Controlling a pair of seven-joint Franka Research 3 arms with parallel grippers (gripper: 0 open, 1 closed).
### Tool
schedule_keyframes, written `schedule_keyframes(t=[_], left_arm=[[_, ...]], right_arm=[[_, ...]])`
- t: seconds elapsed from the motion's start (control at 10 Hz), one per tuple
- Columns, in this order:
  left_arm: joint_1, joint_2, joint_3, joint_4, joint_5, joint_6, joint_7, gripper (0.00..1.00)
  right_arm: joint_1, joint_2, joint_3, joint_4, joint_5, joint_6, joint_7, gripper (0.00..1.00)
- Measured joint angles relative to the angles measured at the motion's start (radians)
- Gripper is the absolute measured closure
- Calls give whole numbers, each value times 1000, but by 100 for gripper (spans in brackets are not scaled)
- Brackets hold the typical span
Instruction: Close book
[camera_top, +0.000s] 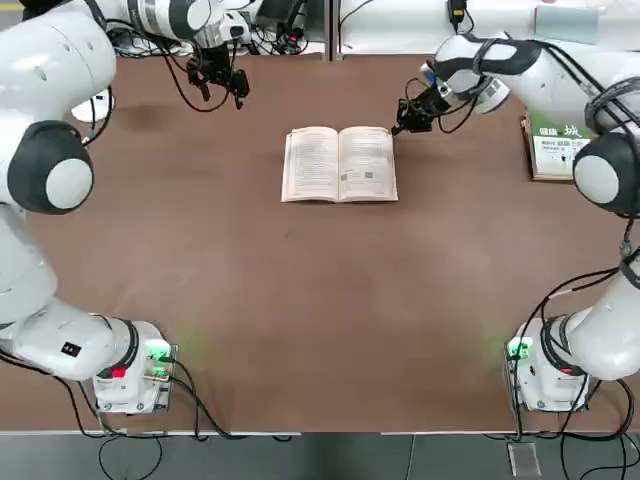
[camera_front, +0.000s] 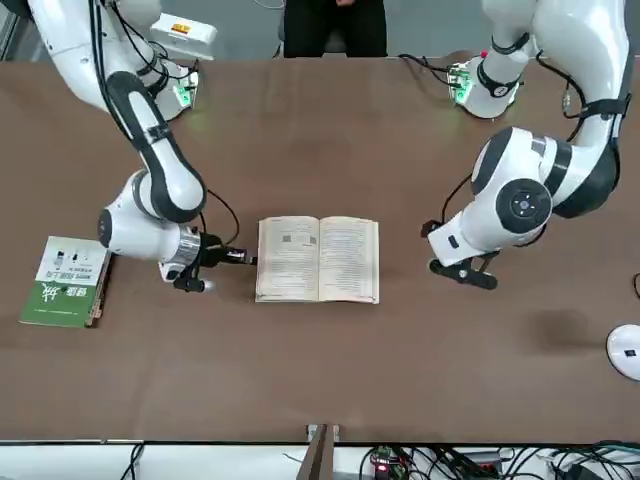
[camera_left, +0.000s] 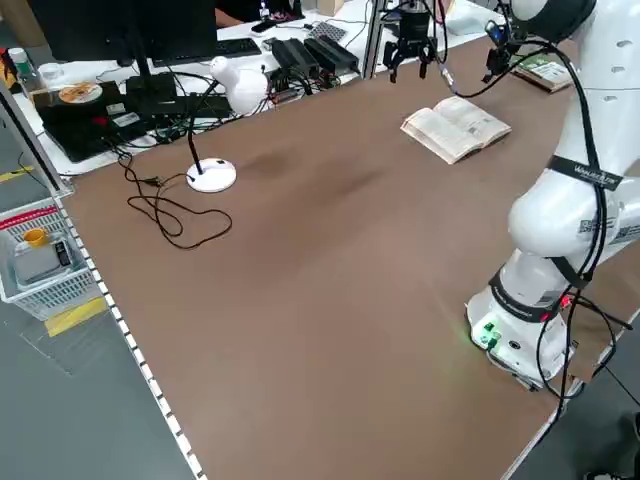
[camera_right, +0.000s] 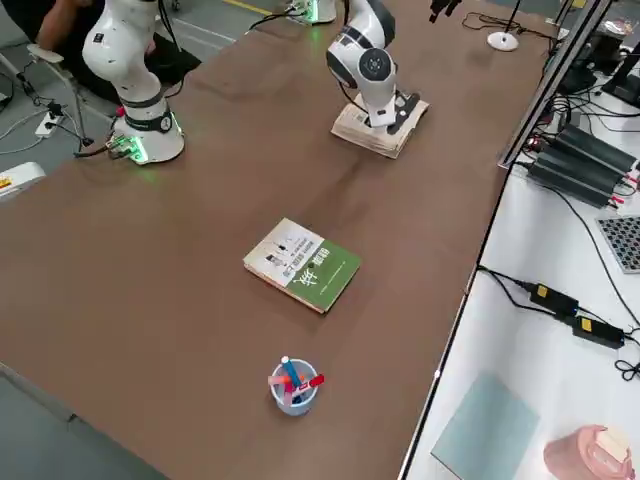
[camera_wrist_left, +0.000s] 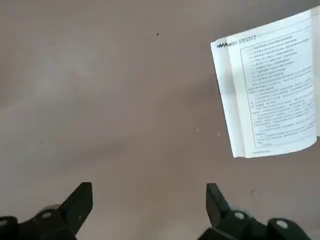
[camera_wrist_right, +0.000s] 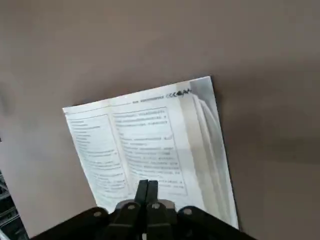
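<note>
Brown laminate is covering the table (camera_top: 300, 320), and the book (camera_top: 340, 164) is lying open on it, face up, white text pages showing, toward the far side and roughly centred between the two arms.

The right gripper (camera_top: 398, 128) is sitting low at the book's far right corner, as seen from overhead. Its two fingers (camera_wrist_right: 147, 191) are pressed together with nothing between them, and in the right wrist view the tips are hovering over the edge of the right-hand page. Whether they are actually touching the paper cannot be told.

The left gripper (camera_top: 222, 85) is hanging above the far left part of the table, well apart from the book. Its fingers (camera_wrist_left: 80, 202) are standing spread wide with only bare table between them; the book's left page is showing off to one side in the left wrist view.

A second book with a green-and-white cover (camera_top: 556, 146) is lying closed near the table's right edge, partly under the right arm. A cup of pens (camera_right: 292, 384) is standing near the same edge, further from the open book. A small white lamp (camera_left: 214, 172) is resting on the table's left side, its cable trailing across the surface.
</note>
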Motion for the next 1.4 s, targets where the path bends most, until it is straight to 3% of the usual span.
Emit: schedule_keyframes(t=[0.8, 1.4], left_arm=[[-20, 42, -4, 2, 0, 41, 0, 0], [-21, 45, -19, 3, 0, 44, 0, 0]], right_arm=[[43, 81, 0, -1, 2, 96, -14, 99], [51, 89, 0, -17, 2, 98, -27, 99]])
